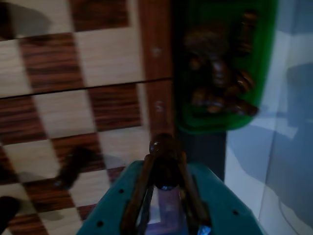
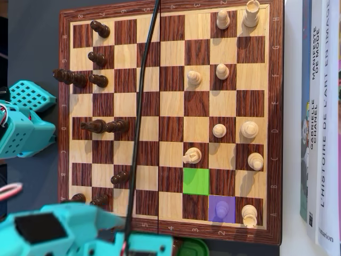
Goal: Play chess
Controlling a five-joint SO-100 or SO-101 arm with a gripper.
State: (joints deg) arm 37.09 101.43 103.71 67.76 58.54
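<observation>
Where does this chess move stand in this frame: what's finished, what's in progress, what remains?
Done: several dark pieces lie in the green tray beside the board. In hand: the gripper is closed around a dark piece over the board's border, short of the tray. Left: releasing it, probably into the tray. The green square is empty and a piece sits on the purple square, possibly the next move.

arm: teal plastic robot arm low past the bottom-left corner of the wooden chessboard in the overhead view | gripper: teal two-finger gripper clamped around a dark brown wooden chess piece | position: just off the board's rim
</observation>
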